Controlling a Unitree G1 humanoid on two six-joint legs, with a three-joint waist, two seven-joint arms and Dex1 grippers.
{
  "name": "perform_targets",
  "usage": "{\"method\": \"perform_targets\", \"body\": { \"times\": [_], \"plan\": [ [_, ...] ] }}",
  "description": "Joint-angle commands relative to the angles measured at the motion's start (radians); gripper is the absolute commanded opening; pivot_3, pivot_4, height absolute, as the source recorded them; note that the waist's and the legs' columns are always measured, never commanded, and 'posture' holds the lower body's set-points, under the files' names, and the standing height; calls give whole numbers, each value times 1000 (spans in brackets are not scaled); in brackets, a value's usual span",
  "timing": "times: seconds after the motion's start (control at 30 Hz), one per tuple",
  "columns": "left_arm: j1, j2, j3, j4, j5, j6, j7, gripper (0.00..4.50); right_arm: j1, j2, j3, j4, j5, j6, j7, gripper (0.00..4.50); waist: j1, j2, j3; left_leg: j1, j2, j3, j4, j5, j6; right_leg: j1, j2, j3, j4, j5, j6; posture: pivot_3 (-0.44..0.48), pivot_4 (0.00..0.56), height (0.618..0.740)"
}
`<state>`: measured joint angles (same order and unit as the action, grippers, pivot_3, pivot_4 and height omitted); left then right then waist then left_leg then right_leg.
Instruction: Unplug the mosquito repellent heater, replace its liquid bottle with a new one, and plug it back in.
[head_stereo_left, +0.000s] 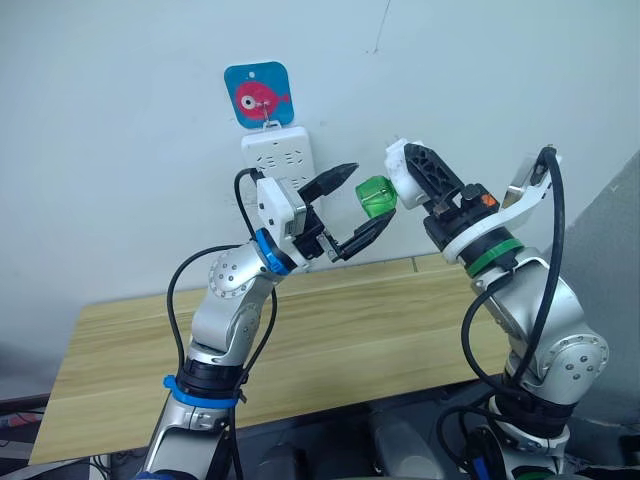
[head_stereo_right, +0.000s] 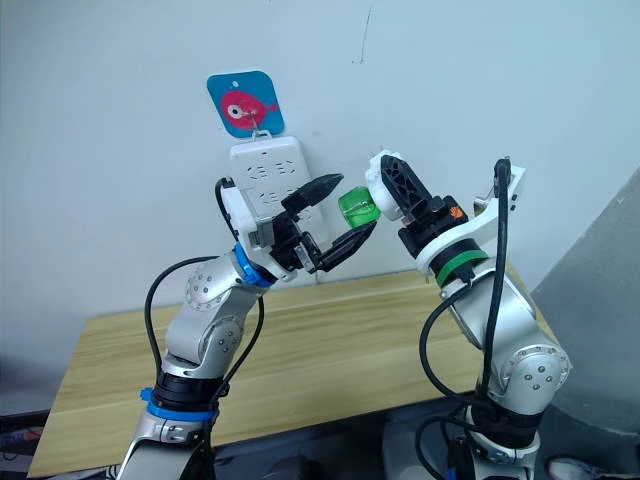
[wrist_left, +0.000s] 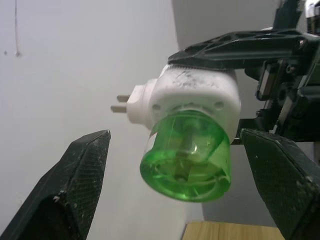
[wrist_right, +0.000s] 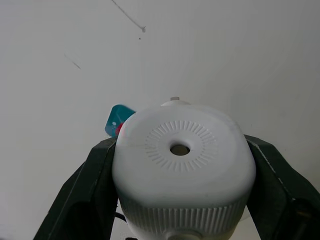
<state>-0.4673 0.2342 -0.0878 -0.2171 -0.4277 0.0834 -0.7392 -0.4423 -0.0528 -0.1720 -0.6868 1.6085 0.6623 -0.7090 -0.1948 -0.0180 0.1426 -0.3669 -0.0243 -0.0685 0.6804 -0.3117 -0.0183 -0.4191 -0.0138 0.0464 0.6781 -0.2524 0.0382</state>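
The mosquito repellent heater (wrist_right: 182, 165) sits clamped between the right end effector's (head_stereo_left: 408, 172) two fingers, held in the air above the tabletop (head_stereo_left: 330, 330), well off the power strip (head_stereo_left: 278, 153) on the wall. It is turned so its liquid bottle (head_stereo_left: 375, 196) points at the left end effector (head_stereo_left: 358, 205), whose fingers stand spread on either side of the green bottle without touching it, apparently so the bottle can be gripped and twisted out.

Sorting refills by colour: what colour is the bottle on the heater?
Translucent green bottle, clearest in the left wrist view.
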Motion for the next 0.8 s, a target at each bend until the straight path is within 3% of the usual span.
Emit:
{"method": "perform_targets", "body": {
  "times": [0.03, 0.5, 0.7, 0.8],
  "plan": [
    [-8, -3, -12, -42, -11, -4, -10, 4408, -1, -18, 34, -34, 46, -63, -8, 2963, 1, 0, 0, 0, 0, 0, 0, 0, 0, 0, 0, 0, 0, 0, 0, -204, 113, 730],
    [-16, 1, -2, -6, 1, -11, 0, 4408, -21, -108, 97, -21, 83, -179, -16, 2963, 4, 0, 0, 0, 0, 1, 0, 0, 0, 0, 0, 1, 0, 0, 0, -204, 113, 730],
    [-16, -9, -12, 4, 3, -16, -2, 2535, -11, -121, 115, -13, 83, -195, 10, 2963, 5, 0, 0, 0, 0, 1, 0, 0, 0, 0, 1, 1, 0, 0, 0, -205, 108, 730],
    [-17, -16, -13, 7, 4, -20, 0, 2354, -1, -128, 123, -18, 83, -204, 18, 2963, 5, 0, 0, 0, 0, 1, 0, 0, 0, 0, 1, 1, -1, 0, 0, -205, 108, 730]
  ]
}}
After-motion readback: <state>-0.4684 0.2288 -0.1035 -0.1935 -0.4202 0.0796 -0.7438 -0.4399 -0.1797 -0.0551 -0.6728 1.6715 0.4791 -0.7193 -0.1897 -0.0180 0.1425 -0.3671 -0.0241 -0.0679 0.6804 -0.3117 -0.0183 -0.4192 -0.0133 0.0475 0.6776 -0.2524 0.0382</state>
